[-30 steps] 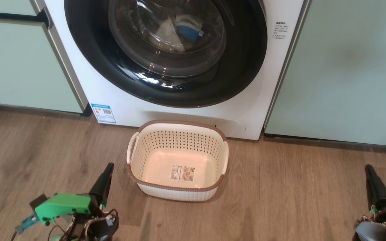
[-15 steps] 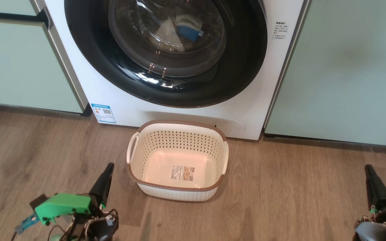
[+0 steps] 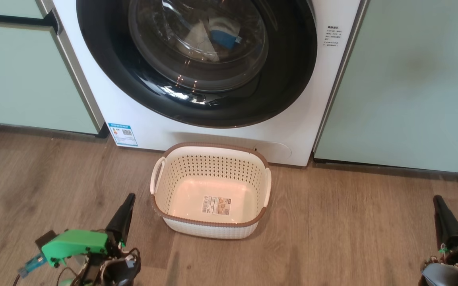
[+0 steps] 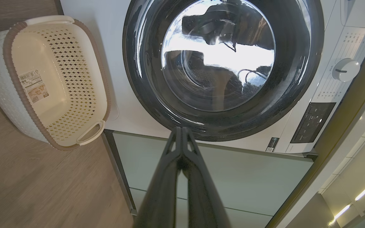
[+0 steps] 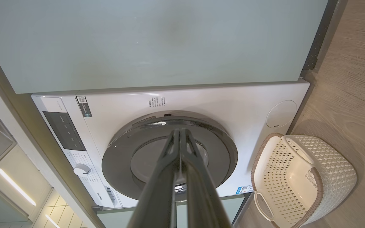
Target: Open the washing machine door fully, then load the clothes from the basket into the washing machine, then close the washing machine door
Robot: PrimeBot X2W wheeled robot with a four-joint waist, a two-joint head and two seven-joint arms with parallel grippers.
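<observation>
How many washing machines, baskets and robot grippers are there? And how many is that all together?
washing machine: 1
basket: 1
grippers: 2 (left gripper, right gripper)
Total: 4

You've got a white washing machine (image 3: pixel 149 131) at 12 o'clock; the washing machine door (image 3: pixel 292 79) rim is glossy black. Behind the glass the clothes (image 3: pixel 201 39) are pale, with 1 piece bright blue. Basket (image 3: pixel 211 171): cream-white, brown rim, dotted hole grid, 2 white handles. QR sticker (image 3: pixel 122 134) at its 10 o'clock is blue-edged. Cabinet panels (image 3: pixel 412 79) at 3 and 9 are mint green. Floor (image 3: pixel 332 230): grey-brown wood grain. Left gripper (image 3: pixel 130 198): black fingers, green housing.
</observation>
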